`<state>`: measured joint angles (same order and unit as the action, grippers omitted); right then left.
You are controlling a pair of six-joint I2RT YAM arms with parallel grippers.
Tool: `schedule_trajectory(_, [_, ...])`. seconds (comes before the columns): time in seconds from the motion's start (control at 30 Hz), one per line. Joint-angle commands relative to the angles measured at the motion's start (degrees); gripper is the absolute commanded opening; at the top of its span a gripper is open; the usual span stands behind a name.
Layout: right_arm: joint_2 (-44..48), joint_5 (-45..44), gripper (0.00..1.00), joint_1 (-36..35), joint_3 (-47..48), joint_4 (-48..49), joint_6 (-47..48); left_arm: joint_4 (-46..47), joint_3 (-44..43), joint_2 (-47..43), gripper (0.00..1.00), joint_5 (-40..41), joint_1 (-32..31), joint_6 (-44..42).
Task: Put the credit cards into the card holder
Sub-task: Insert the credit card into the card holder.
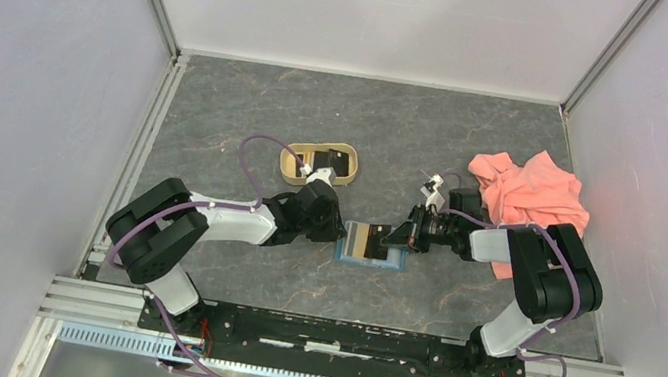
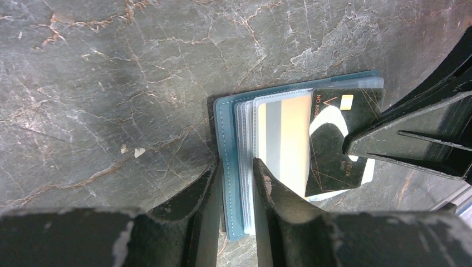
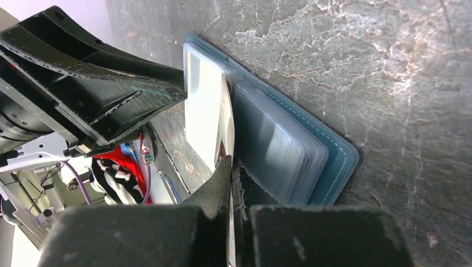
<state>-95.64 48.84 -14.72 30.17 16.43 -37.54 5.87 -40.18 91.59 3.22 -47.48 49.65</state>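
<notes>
Marbled tabletop (image 1: 272,108), white walls (image 1: 368,12); left claw (image 2: 236,165) seemingly tight on card holder (image 2: 228,128), right claw (image 3: 232,165) on dark card (image 2: 328,161).

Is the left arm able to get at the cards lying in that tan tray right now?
Probably, but not straight away. The tray sits just beyond its wrist with nothing between, yet the left gripper is clamped on the edge of the card holder, so it would have to let go first.
</notes>
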Motion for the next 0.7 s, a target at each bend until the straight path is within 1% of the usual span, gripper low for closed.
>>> schedule_trajectory(0.0, [0.38, -6.77, 0.00, -0.51, -0.45, -2.01, -0.94, -3.23, -0.26, 2.01, 0.31, -1.56, -0.52, 0.80])
schedule_trajectory(0.07, [1.02, -7.18, 0.00, -0.65, -0.79, -2.01, -1.40, -3.19, -0.16, 2.01, 0.31, -1.48, -0.50, 0.80])
schedule_trajectory(0.17, [3.86, -10.78, 0.00, -0.63, -2.43, -1.96, -1.53, -3.06, -0.11, 2.01, 0.31, -1.47, -0.50, 0.89])
schedule_trajectory(0.33, [9.46, -14.50, 0.00, -0.59, -6.22, 1.86, -3.55, -2.79, 0.08, 1.96, 0.31, -1.29, -0.50, 1.06])
schedule_trajectory(0.43, [9.82, -14.24, 0.00, -0.58, -6.71, 3.03, -4.10, -2.79, 0.06, 1.99, 0.30, -1.30, -0.50, 1.06])
schedule_trajectory(0.67, [7.50, -13.15, 0.00, -0.80, -6.77, 5.44, -4.88, -2.79, 0.12, 1.89, 0.30, -1.42, -0.50, 1.06])
